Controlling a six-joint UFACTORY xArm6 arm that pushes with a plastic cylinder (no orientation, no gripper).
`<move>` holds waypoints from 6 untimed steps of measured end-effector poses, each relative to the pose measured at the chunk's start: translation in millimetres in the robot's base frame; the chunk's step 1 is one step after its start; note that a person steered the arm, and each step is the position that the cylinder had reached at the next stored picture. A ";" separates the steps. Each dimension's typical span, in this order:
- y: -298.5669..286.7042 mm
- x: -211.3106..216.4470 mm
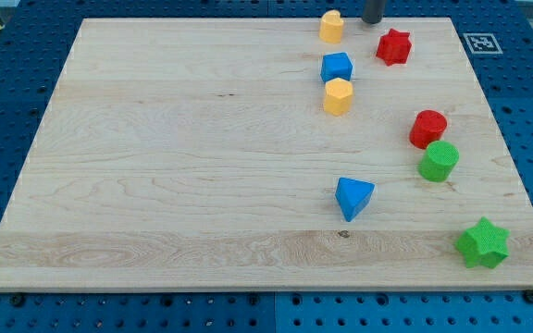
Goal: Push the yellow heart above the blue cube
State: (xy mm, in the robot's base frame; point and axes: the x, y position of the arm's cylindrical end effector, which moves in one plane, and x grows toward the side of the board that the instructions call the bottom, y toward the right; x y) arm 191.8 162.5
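The yellow heart (331, 27) sits near the view's top edge of the wooden board, just above the blue cube (337, 67). A yellow hexagonal block (338, 96) lies directly below the blue cube, almost touching it. My tip (373, 20) shows as a dark rod end at the view's top, to the right of the yellow heart with a small gap, and above-left of the red star (394, 46).
A red cylinder (427, 129) and a green cylinder (440, 161) stand close together at the view's right. A blue triangular block (353, 197) lies lower centre-right. A green star (483, 243) is at the bottom right. A marker tag (480, 43) sits at the board's top right corner.
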 end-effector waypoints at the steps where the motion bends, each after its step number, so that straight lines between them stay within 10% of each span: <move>1: -22.6 -0.1; 6: -109.6 3.6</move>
State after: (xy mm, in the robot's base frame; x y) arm 195.4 52.8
